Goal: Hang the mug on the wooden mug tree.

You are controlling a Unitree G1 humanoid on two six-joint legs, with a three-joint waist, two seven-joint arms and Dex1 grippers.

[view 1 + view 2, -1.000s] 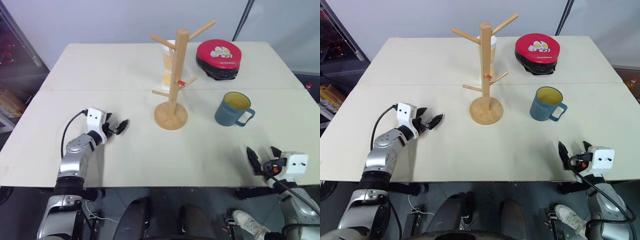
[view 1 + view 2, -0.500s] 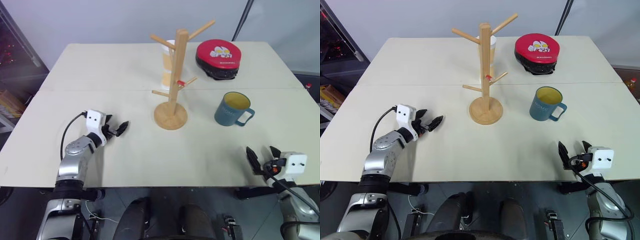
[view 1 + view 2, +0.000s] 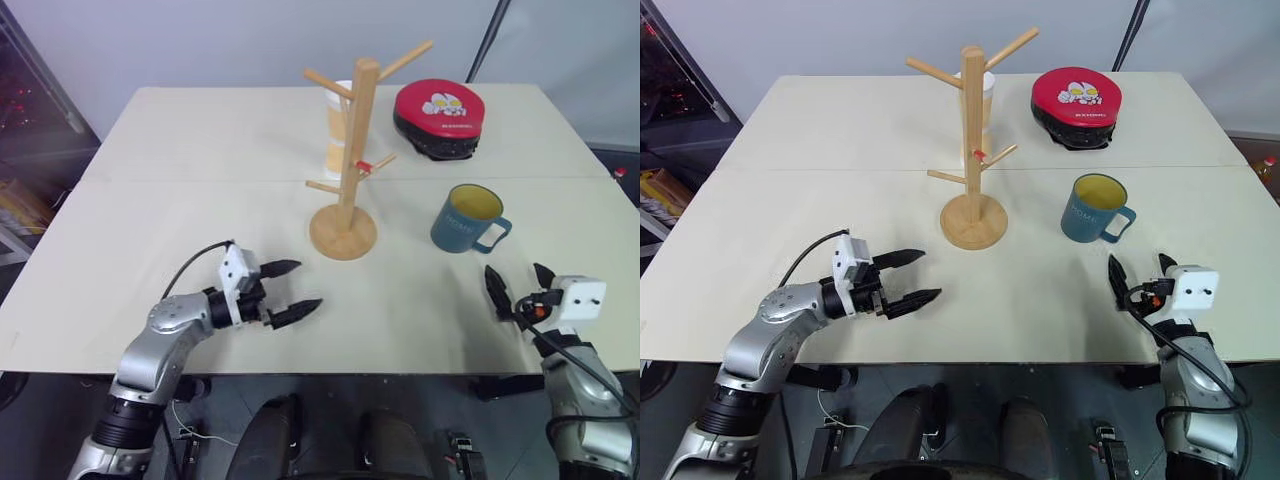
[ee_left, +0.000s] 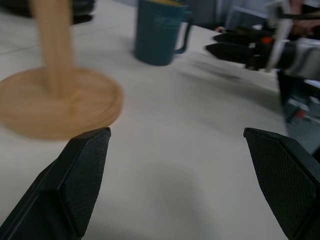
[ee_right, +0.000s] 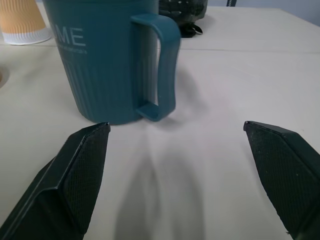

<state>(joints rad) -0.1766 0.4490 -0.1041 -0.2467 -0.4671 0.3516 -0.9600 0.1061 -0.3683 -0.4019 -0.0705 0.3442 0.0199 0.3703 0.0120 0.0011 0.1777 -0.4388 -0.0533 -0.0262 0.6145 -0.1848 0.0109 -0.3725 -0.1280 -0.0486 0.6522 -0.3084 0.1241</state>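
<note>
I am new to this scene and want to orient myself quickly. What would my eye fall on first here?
First, the wooden mug tree standing upright near the middle of the table, its pegs bare. To its right sits the blue mug with a yellow inside, its handle turned toward the open right gripper near the table's front edge. Behind the mug lies a red and black round pad, and the open left gripper hovers at the front left.
</note>
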